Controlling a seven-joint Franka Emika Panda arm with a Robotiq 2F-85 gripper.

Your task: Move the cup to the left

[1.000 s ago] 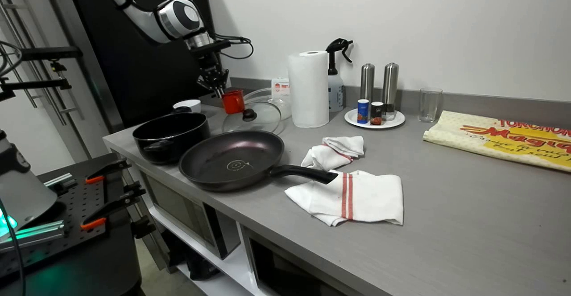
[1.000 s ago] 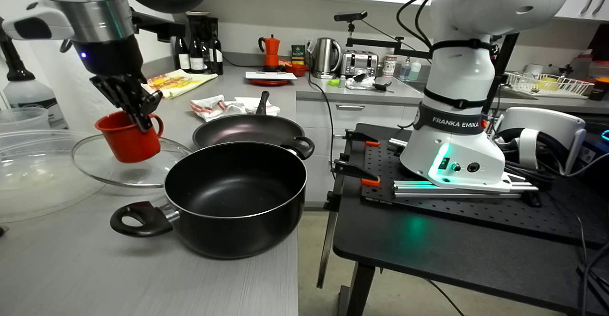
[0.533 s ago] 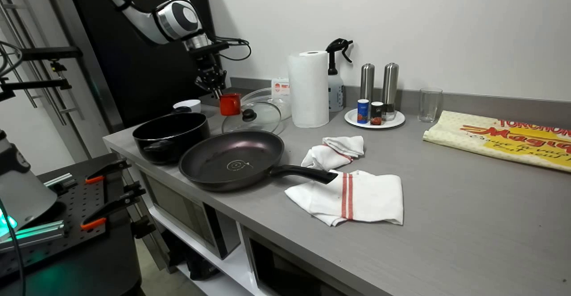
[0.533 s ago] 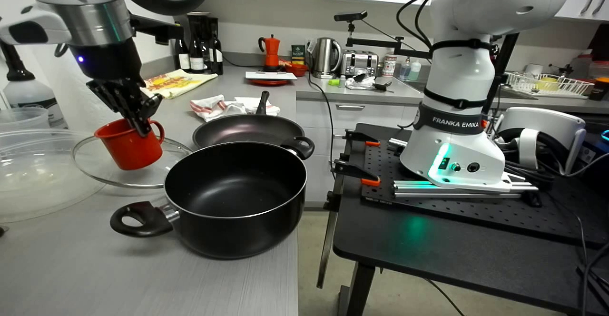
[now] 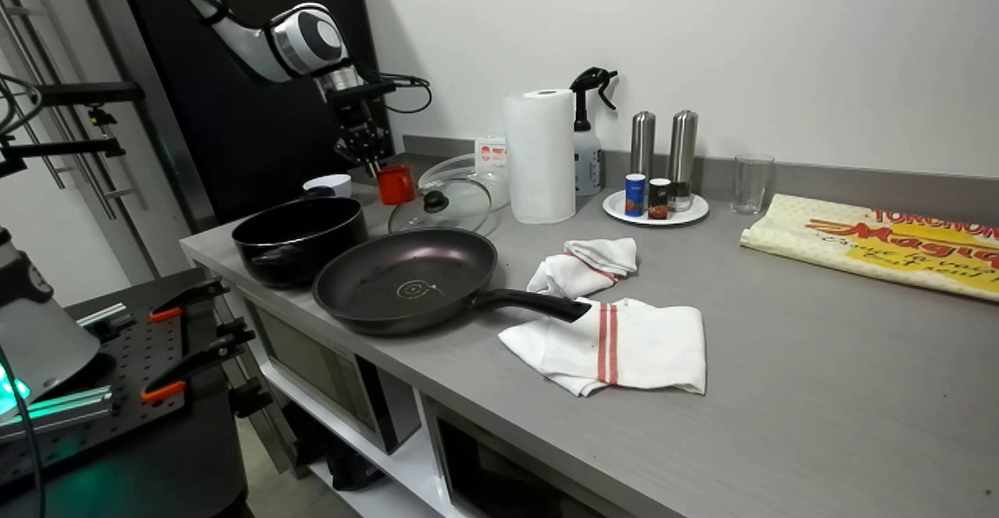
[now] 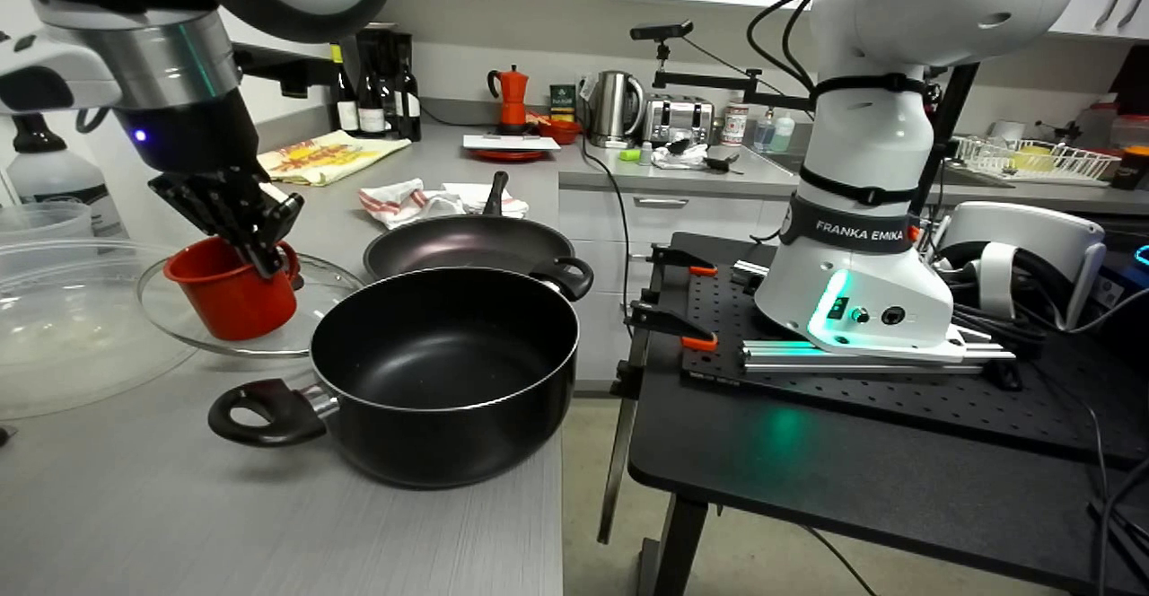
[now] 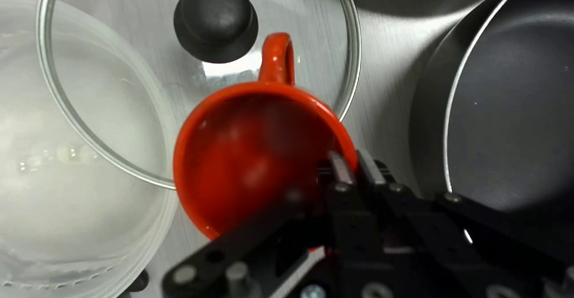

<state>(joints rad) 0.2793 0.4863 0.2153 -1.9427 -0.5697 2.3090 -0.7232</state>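
The tool (image 7: 356,168) pinches the wall of the red cup (image 7: 242,154), one fingertip (image 7: 341,168) inside the rim and one outside. In an exterior view the cup (image 6: 235,302) leans slightly, mouth up; whether its base touches the grey counter (image 5: 780,346) I cannot tell. Seen from the wrist, its handle (image 7: 273,62) overlaps the glass lid (image 7: 188,78), close to the black knob (image 7: 217,19), and the cup shows between a clear round container (image 7: 76,199) and the black pot (image 6: 449,434), apart from the pot. The frying pan (image 5: 406,280) sits just beside the pot, pointing its grip toward a folded striped towel (image 5: 652,346); a crumpled towel (image 5: 597,257) lies next to that. Beyond the lid stands a paper towel roll (image 5: 540,157), with a spray bottle (image 5: 587,163) just behind. Further along, a white plate (image 5: 614,207) bears two steel shakers (image 5: 683,151) and two small canisters (image 5: 635,194); then come a drinking glass (image 5: 753,182) and a printed cloth (image 5: 882,245).
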